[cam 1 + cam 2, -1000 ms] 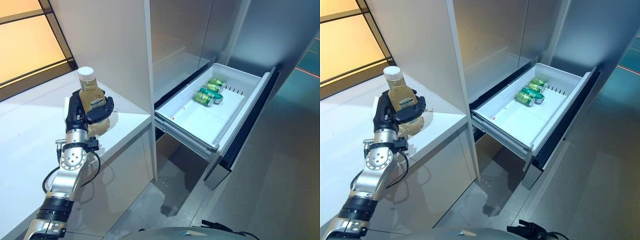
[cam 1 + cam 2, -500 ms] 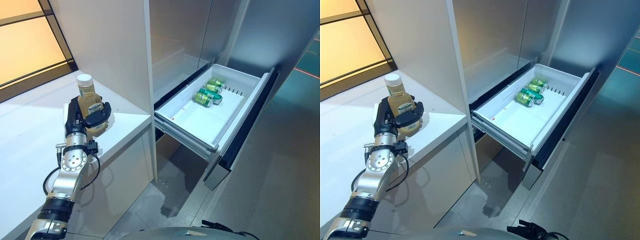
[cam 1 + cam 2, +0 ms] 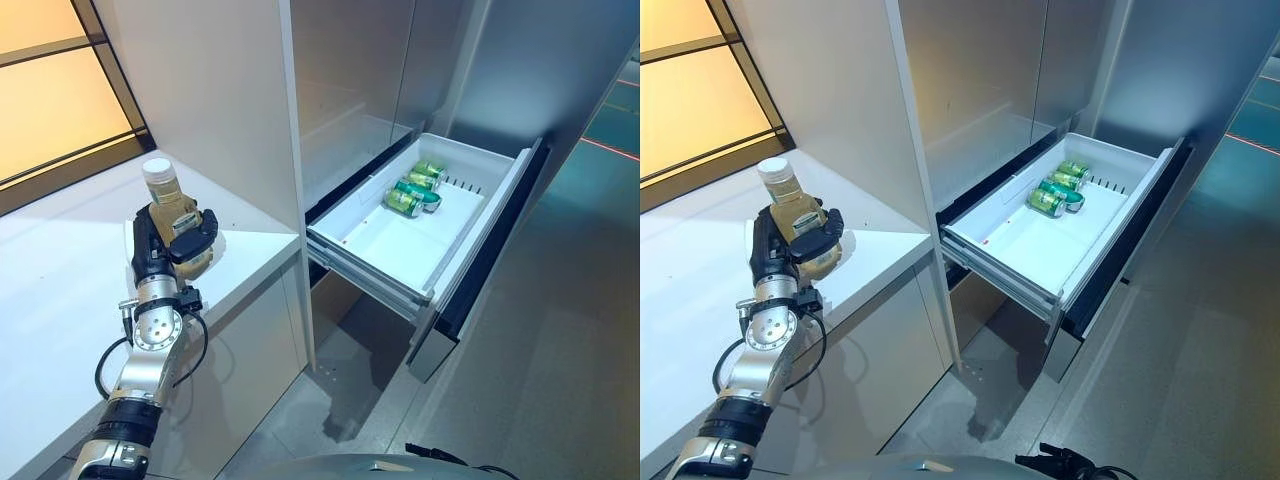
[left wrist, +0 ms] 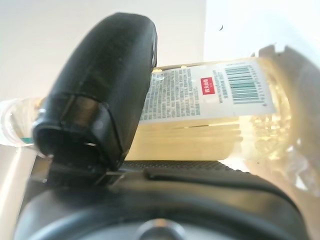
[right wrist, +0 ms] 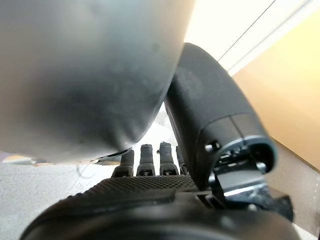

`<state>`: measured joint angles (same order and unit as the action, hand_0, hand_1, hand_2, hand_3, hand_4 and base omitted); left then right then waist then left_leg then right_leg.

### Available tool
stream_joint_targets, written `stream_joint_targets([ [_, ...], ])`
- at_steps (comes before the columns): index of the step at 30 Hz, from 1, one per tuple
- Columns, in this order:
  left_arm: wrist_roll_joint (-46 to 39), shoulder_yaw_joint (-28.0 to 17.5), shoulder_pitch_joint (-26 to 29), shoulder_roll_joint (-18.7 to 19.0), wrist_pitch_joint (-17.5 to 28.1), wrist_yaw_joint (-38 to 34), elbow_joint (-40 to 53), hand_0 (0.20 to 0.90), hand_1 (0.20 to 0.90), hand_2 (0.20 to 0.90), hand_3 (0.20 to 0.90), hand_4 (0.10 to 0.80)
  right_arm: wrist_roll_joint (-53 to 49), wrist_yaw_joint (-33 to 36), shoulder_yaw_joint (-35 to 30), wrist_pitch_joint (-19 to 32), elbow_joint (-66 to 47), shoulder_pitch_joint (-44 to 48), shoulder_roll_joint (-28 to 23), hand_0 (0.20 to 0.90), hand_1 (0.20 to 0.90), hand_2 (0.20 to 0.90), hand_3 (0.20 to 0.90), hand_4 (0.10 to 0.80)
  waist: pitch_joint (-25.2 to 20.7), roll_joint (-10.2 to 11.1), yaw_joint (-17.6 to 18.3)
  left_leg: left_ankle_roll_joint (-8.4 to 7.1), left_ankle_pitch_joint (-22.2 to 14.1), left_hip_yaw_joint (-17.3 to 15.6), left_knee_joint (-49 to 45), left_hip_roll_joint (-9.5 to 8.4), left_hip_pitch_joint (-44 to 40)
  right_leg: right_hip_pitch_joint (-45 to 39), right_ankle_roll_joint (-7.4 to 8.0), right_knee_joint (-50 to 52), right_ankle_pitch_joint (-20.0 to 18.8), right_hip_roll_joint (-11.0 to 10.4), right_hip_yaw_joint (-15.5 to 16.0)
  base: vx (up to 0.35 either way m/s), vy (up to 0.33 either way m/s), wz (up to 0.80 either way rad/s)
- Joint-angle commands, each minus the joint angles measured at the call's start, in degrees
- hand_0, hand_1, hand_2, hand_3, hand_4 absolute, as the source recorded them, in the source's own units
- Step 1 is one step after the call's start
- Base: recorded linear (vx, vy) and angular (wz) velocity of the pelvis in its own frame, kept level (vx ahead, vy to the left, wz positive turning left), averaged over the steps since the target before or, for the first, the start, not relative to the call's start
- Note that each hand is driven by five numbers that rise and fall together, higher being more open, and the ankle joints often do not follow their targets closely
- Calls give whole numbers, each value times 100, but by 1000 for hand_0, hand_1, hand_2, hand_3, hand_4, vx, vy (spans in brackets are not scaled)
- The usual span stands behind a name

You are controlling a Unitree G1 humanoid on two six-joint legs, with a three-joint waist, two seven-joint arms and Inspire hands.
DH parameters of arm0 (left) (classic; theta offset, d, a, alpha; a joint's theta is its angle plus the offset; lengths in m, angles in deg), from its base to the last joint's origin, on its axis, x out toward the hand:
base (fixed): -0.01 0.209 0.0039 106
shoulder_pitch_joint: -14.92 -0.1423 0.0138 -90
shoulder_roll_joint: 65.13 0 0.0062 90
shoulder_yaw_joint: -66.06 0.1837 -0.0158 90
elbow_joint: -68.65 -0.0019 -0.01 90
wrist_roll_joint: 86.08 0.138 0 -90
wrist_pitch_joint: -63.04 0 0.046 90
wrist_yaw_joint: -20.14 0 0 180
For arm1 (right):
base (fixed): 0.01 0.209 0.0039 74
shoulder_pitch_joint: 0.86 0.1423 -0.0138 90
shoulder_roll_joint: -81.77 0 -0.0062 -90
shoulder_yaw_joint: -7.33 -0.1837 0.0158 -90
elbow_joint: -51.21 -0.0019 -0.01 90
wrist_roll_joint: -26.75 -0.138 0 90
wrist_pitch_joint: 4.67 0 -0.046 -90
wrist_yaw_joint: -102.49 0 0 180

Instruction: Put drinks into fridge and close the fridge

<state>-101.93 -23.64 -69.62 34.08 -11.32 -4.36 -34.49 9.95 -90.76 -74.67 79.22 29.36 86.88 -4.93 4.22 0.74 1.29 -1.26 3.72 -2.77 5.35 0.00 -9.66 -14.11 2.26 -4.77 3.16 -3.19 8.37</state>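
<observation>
My left hand (image 3: 152, 243) is shut on a bottle (image 3: 170, 205) of pale yellow drink with a white cap. It holds the bottle nearly upright at the white counter (image 3: 60, 270), close to the surface. In the left wrist view the thumb (image 4: 100, 90) lies across the bottle's label (image 4: 210, 95). The fridge's white drawer (image 3: 480, 215) stands pulled out to the right, with green cans (image 3: 410, 190) lying at its back end. My right hand (image 5: 150, 200) shows in the right wrist view with straight fingers (image 5: 147, 159) and holds nothing.
A tall white cabinet wall (image 3: 210, 90) rises right behind the bottle, between the counter and the fridge. The drawer's dark front (image 3: 490, 250) juts out over the grey floor (image 3: 560, 380). An orange-lit window (image 3: 50, 90) lies beyond the counter.
My left hand has sunk with the bottle towards the counter and away from the camera. The whole view has shifted slightly.
</observation>
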Motion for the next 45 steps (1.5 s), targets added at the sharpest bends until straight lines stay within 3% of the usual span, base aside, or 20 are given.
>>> stream_joint_targets([
  [1,64,-239,555,71,928,-99,32,300,300,300,200,100,107,-119,79,10,23,95,-87,900,900,900,900,800,17,-201,-68,259,-849,-189,-132,-269,-156,546,66,648,340,370,-103,0,0,0],
  [3,48,-228,508,26,964,-50,-12,307,307,307,208,108,114,-117,65,2,27,103,-85,900,900,900,900,800,20,-199,-80,257,-840,-183,-126,-271,-154,546,64,639,329,375,-101,0,0,0],
  [4,36,-227,502,15,961,-31,-19,368,368,368,280,180,118,-114,60,-8,29,112,-85,900,900,900,900,800,21,-199,-83,258,-837,-178,-124,-273,-154,544,64,634,326,377,-103,0,0,0],
  [5,38,-210,482,-2,972,-24,-30,481,481,481,411,311,111,-107,65,-16,23,116,-84,900,900,900,900,800,24,-199,-87,256,-834,-177,-121,-272,-155,545,63,634,324,379,-101,0,0,0],
  [6,23,-208,469,-5,972,-19,-35,771,771,771,749,649,115,-111,63,-24,16,116,-86,900,900,900,900,800,25,-198,-90,254,-834,-177,-119,-271,-155,544,64,630,324,380,-100,0,0,0],
  [7,9,-205,460,3,973,-18,-35,900,900,900,900,800,127,-125,47,-27,18,121,-95,900,900,900,900,800,25,-196,-93,252,-833,-180,-119,-268,-153,543,64,629,323,379,-96,0,0,0],
  [31,-20,-287,516,57,1164,-217,193,900,900,900,900,800,123,-118,12,-26,34,132,-105,900,900,900,900,800,17,-207,-89,242,-837,-202,-135,-258,-151,540,70,631,325,364,-79,0,0,0],
  [45,22,-567,546,98,1345,-416,819,900,900,900,900,800,194,-113,20,-9,23,100,-79,900,900,900,900,800,3,-192,-135,240,-825,-147,-111,-258,-137,549,61,655,349,347,-14,0,0,0],
])
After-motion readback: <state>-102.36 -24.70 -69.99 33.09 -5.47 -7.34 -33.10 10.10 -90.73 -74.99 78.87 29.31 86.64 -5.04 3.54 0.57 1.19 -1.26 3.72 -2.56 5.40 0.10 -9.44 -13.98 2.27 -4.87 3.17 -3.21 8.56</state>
